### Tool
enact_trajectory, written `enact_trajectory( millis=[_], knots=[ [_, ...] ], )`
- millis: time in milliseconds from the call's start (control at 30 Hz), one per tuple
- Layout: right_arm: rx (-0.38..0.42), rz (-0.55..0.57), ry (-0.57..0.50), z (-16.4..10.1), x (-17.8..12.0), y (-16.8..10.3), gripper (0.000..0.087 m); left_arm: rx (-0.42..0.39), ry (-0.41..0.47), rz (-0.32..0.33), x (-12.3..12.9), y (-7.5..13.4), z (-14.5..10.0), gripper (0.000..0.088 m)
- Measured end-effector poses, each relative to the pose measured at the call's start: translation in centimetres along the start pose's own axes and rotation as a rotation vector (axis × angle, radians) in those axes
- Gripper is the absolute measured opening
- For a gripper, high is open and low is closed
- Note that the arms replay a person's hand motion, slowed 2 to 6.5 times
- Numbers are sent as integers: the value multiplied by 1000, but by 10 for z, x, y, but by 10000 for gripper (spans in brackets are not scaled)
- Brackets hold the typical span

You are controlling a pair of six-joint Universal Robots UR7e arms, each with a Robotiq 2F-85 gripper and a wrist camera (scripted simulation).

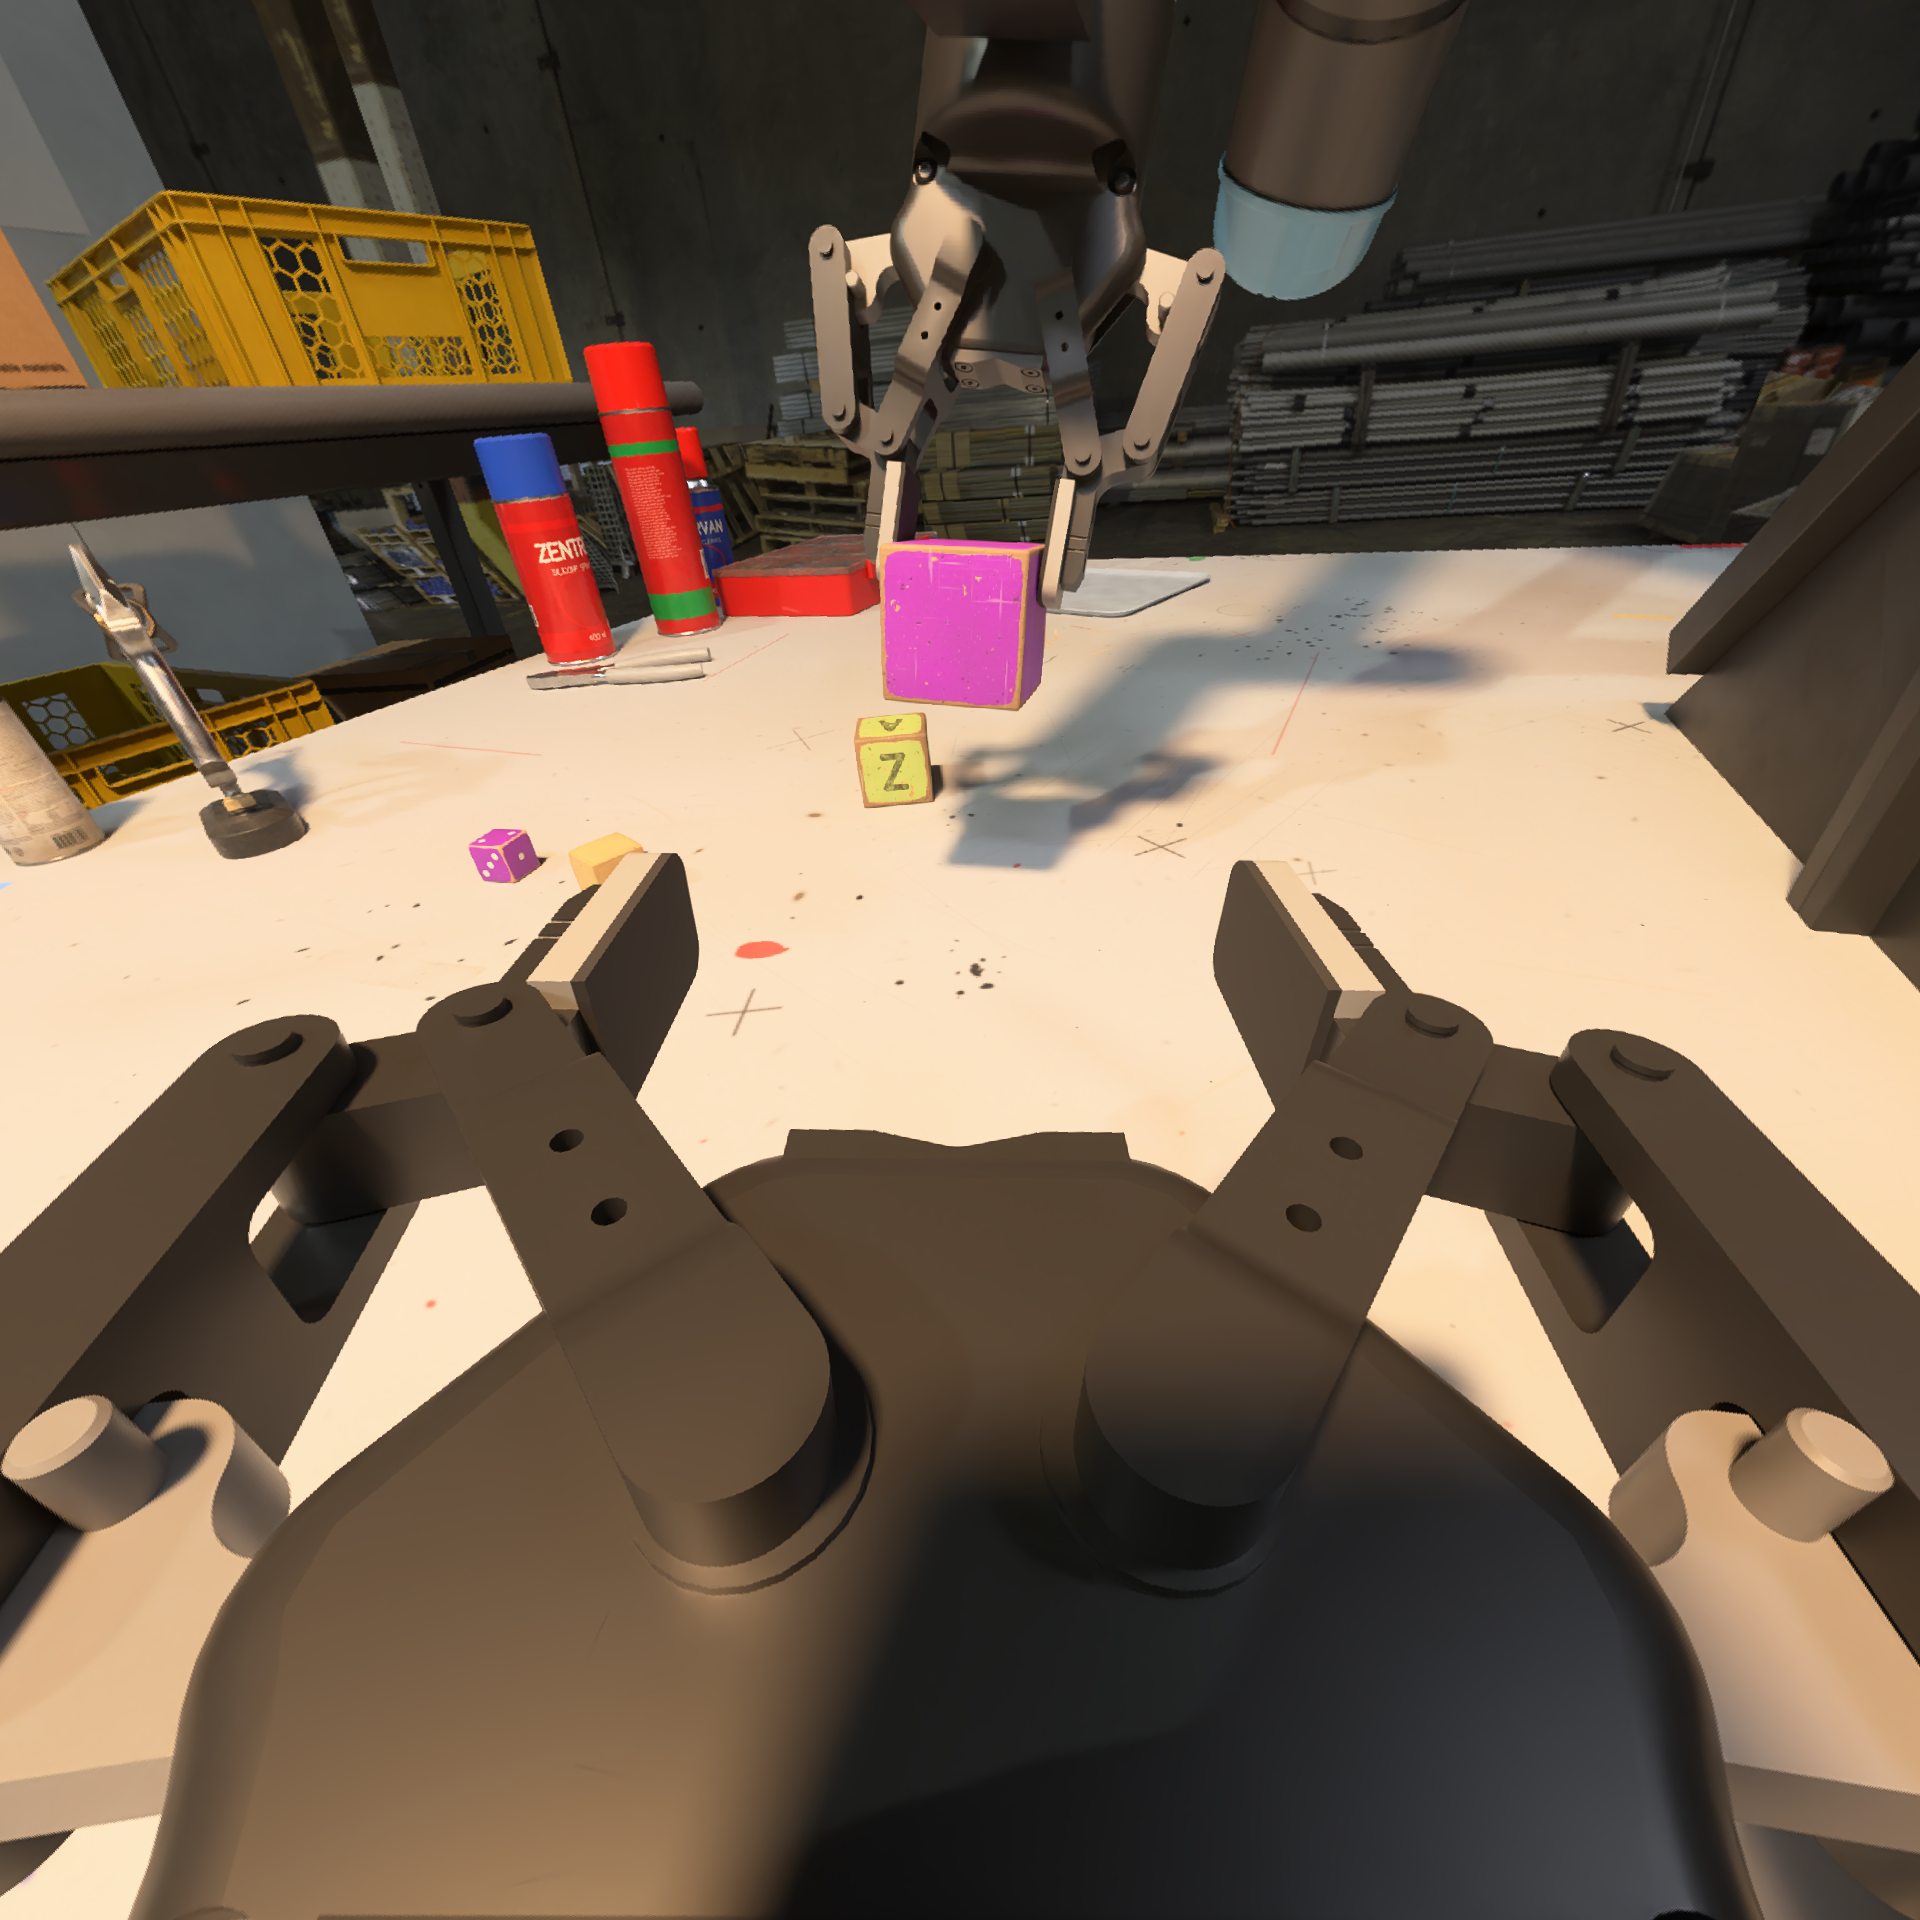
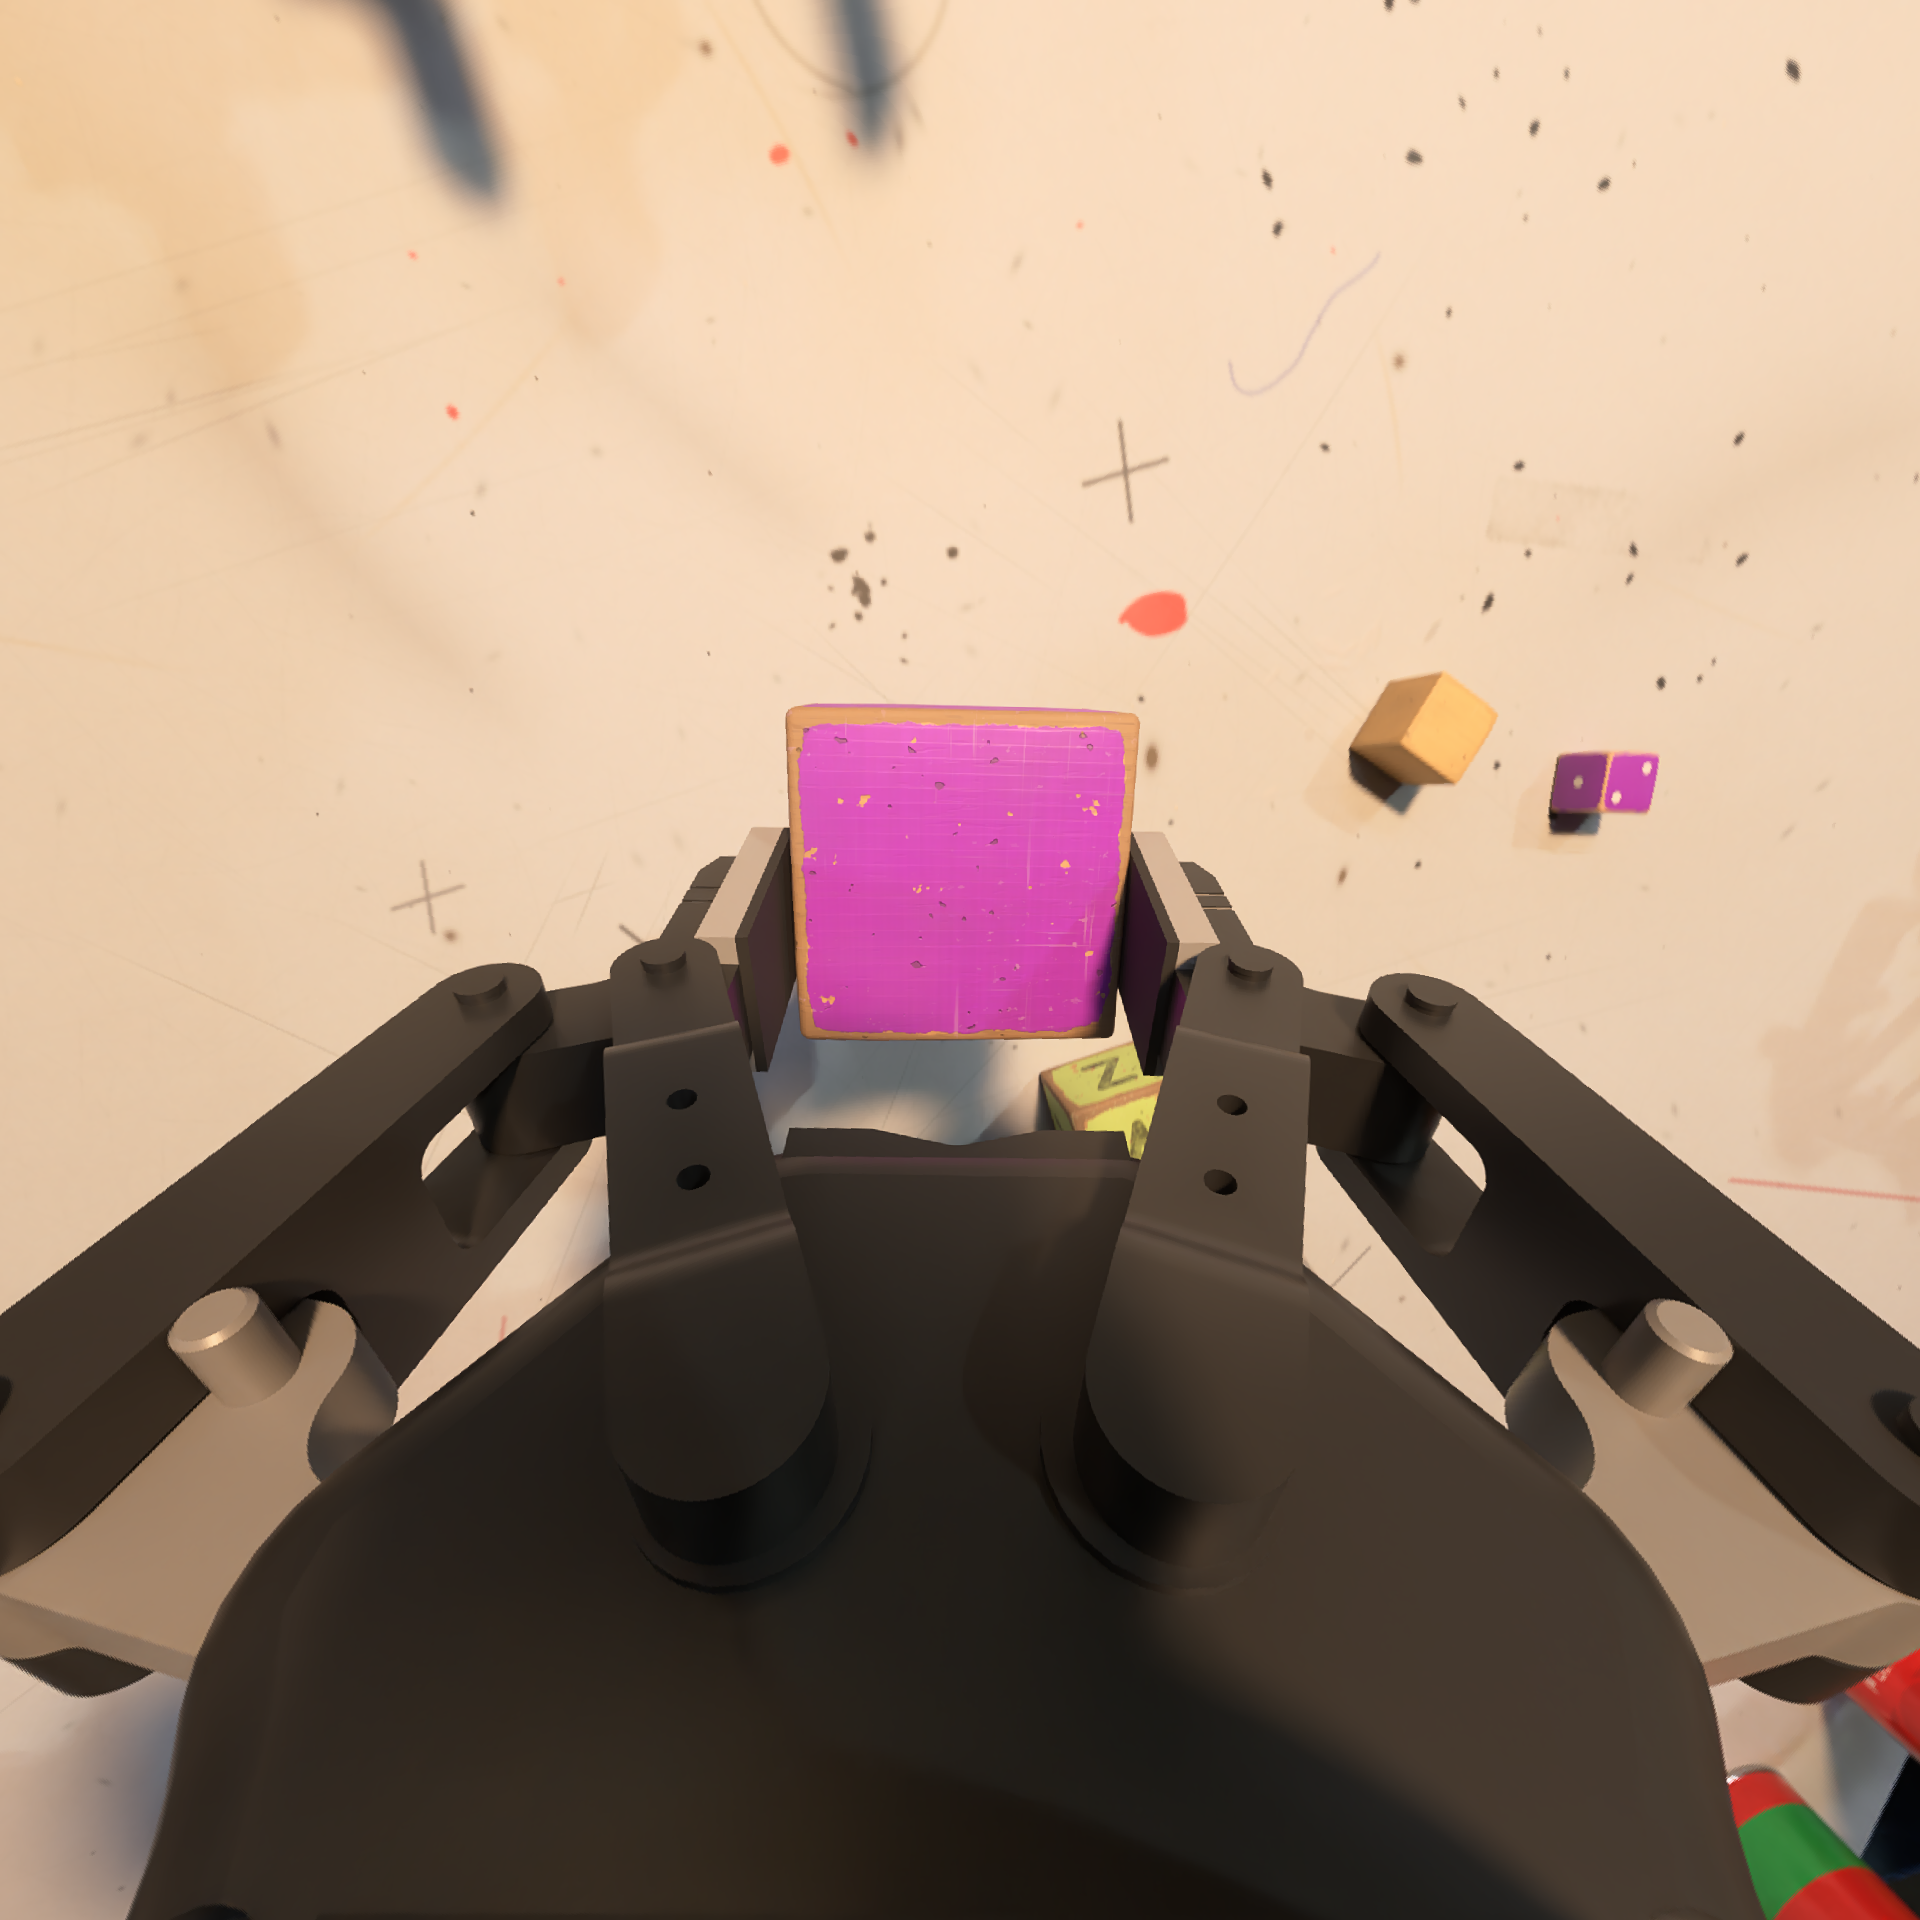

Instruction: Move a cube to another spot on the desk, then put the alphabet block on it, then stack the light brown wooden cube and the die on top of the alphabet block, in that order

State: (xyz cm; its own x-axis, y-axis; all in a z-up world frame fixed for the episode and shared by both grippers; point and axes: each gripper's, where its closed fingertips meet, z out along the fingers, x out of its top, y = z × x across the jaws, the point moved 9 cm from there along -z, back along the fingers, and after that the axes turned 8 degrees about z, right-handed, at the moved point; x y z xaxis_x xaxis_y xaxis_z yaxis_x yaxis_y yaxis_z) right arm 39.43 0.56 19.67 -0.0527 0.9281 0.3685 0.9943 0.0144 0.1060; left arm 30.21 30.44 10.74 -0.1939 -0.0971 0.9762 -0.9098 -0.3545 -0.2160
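The right gripper (image 2: 958, 925) is clamping the magenta wooden cube (image 2: 958, 873) by its two side faces, carrying it clear of the desk (image 2: 416, 520) — the alphabet block (image 1: 894, 762) is sitting just below the jaws. The cube looks rigid and light, though worn paint may be slippery; flat opposite faces suit it. The left gripper (image 1: 954, 914) is hanging spread wide and empty — the light brown wooden cube (image 1: 603, 856) and purple die (image 1: 503, 855) are lying beyond its left finger.

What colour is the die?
Purple with white pips; the die shows best in the right wrist view.
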Motion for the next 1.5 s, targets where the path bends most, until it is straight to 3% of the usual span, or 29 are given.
enact_trajectory(
  millis=[567, 1500],
  knots=[
    [37, -85, -14, 32, 41, -8, 524, 1, -4, 4, 0, 0, 0, 854],
    [118, -122, -9, 79, 40, -7, 524, -3, -13, 2, 0, 0, 1, 854]
  ],
)
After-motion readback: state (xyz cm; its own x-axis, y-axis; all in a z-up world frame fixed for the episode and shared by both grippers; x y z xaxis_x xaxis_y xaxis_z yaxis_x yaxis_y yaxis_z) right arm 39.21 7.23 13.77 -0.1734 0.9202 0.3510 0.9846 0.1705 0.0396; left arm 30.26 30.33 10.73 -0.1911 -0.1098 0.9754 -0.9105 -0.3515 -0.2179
